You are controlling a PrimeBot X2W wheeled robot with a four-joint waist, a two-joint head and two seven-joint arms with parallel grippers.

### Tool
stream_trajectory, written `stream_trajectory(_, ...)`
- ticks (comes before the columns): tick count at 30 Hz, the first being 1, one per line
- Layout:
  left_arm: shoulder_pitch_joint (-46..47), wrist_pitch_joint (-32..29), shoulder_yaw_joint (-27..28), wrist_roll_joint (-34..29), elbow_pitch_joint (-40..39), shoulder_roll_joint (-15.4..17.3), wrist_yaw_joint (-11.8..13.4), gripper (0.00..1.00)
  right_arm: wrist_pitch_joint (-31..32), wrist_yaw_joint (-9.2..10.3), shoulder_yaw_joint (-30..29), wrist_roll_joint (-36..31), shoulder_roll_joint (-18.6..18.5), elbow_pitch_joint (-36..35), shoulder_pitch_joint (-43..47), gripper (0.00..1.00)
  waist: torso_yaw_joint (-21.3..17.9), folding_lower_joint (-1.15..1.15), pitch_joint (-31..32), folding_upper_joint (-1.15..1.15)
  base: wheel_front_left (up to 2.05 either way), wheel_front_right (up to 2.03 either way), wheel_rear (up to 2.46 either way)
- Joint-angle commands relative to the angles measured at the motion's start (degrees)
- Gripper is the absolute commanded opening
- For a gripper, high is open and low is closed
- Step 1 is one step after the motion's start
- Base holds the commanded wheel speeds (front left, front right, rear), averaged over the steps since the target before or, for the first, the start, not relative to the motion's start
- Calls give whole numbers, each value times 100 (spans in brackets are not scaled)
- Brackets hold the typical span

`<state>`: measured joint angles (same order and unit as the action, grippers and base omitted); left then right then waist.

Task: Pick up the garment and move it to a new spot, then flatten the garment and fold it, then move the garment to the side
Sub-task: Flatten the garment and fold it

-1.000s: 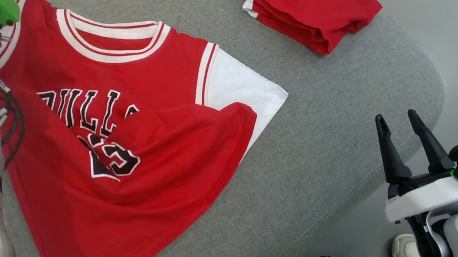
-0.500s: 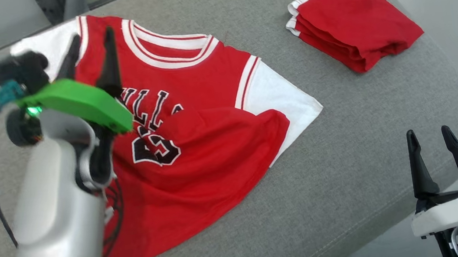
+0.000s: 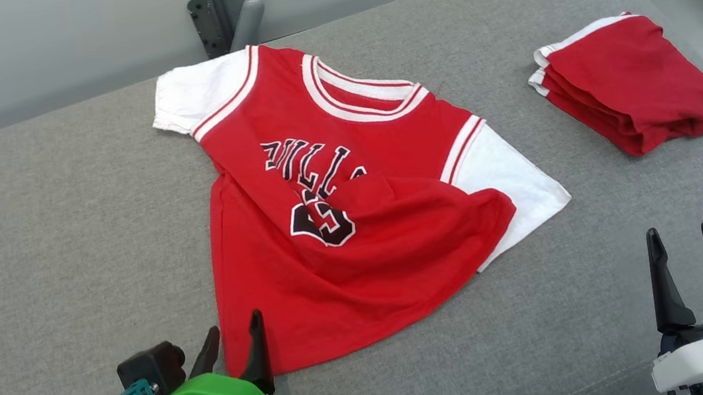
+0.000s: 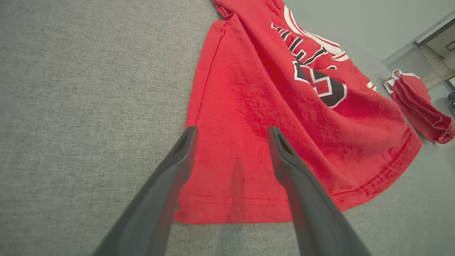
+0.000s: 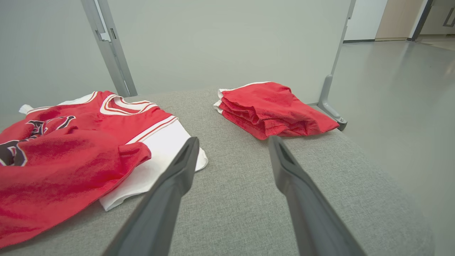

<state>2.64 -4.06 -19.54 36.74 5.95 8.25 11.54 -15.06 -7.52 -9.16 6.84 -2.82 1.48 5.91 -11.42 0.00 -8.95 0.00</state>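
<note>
- The red Bulls jersey (image 3: 341,225) lies face up on the grey padded surface (image 3: 60,226), collar away from the robot and hem (image 4: 234,209) nearest to it.
- It is not flat. A loose flap (image 3: 434,214) of the red body is thrown up over part of the number and onto the white sleeve (image 3: 511,184) on the robot's right.
- The left hand (image 3: 233,326) sits low at the jersey's near hem corner, its fingers spread wide to either side of that corner and gripping nothing.
- The right hand (image 3: 680,232) is well apart from the jersey, off its sleeve side, also spread and empty.
- A folded red garment (image 3: 640,88) rests beyond the jersey's right sleeve, apart from it.
- To my eye this is the flattening step, with folding not yet begun.
- Next, I'd expect the left hand to pinch the hem corner and draw it taut. The right hand would have to reach the turned-over flap and lay it back toward the hem.
</note>
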Motion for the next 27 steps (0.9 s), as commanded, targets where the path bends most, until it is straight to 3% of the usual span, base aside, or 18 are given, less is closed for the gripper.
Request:
stream_trajectory(1,-131,-35,13,76,33,21,37,100,-15,6,-3,-36,-17,-24,60,100,268,0,110,0,0,0,0)
stream_trajectory(6,-152,-194,68,205,334,46,45,100,-15,6,28,-60,-23,-1,-48,100,310,0,78,0,0,0,0)
stream_trajectory(14,5,-452,59,527,960,-15,-181,100,-15,6,75,-35,-22,34,-42,100,238,0,83,0,0,0,0)
stream_trajectory(17,60,-506,137,863,1159,-170,-372,100,-15,6,86,-17,-20,54,-31,100,206,0,78,0,0,0,0)
stream_trajectory(18,103,-496,148,871,1227,-170,-423,89,-15,6,92,-9,-20,66,-34,100,194,0,81,0,0,0,0)
stream_trajectory(19,150,-446,165,895,1294,-161,-479,41,-15,6,96,-4,-20,80,-36,100,184,0,87,0,0,0,0)
stream_trajectory(20,166,-407,205,971,1342,-178,-529,0,-15,6,103,-2,-20,88,-39,100,175,0,94,0,0,0,0)
stream_trajectory(22,238,-412,171,1009,1466,-137,-695,0,-15,6,109,-4,-20,107,-23,100,154,0,127,0,0,0,0)
stream_trajectory(27,239,-500,242,911,1175,236,-738,0,-15,6,69,2,-18,87,56,100,142,0,186,0,0,0,0)
